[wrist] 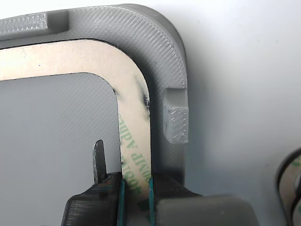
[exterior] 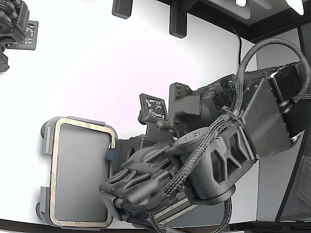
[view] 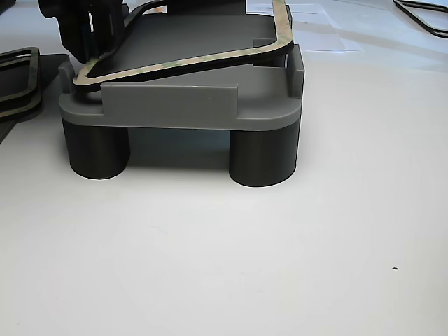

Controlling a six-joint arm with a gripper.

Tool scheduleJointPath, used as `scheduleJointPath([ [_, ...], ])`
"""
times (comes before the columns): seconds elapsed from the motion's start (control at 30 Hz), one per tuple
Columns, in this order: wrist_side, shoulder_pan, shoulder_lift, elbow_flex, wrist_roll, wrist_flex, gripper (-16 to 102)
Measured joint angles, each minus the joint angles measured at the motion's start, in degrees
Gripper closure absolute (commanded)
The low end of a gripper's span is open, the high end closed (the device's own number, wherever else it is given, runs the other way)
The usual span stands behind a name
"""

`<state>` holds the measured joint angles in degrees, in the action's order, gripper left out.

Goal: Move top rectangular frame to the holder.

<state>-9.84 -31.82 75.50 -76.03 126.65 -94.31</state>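
While my end effector (wrist: 135, 188) pinches one long band of the top rectangular frame (wrist: 70, 54), that frame lies over the holder (wrist: 160, 42) on the desk (view: 280, 266), its far end tilted up in the side camera, not fully seated.

A robotics lab: white bench (exterior: 97, 73), printed grey tray (view: 266, 105) (on dark cylinders).

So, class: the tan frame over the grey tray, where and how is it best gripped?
On one long band of the tan frame, pinched across its width, one finger inside the opening and one outside the outer edge. It is thin and open-centred, so only the band offers hold; the gripper grips there now, beside the tray wall.
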Motion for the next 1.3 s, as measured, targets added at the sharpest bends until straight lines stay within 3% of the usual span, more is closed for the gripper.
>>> scheduleJointPath([
  [0.03, 0.0, 0.0, 0.0, 0.0, 0.0, 0.0, 79],
  [0.07, 0.0, 0.0, 0.0, 0.0, 0.0, 0.0, 46],
  [0.1, 0.0, 0.0, 0.0, 0.0, 0.0, 0.0, 0],
  [0.17, 0.0, 0.0, 0.0, 0.09, -0.26, 0.0, 0],
  [0.3, -0.09, 0.0, 0.0, 1.41, -0.79, 0.0, -14],
  [0.37, -0.7, -0.35, 0.0, 2.37, -1.41, 0.0, -14],
  [0.63, -11.87, -0.88, 2.81, 10.46, -14.68, 0.7, -14],
  [0.77, -17.67, -0.88, 8.7, 7.12, -29.79, 5.8, -14],
  [0.9, -20.57, 1.49, 18.19, -2.37, -48.34, 17.14, -14],
  [1.3, -4.92, 21.88, 52.91, -38.5, -100.55, 40.43, -14],
])
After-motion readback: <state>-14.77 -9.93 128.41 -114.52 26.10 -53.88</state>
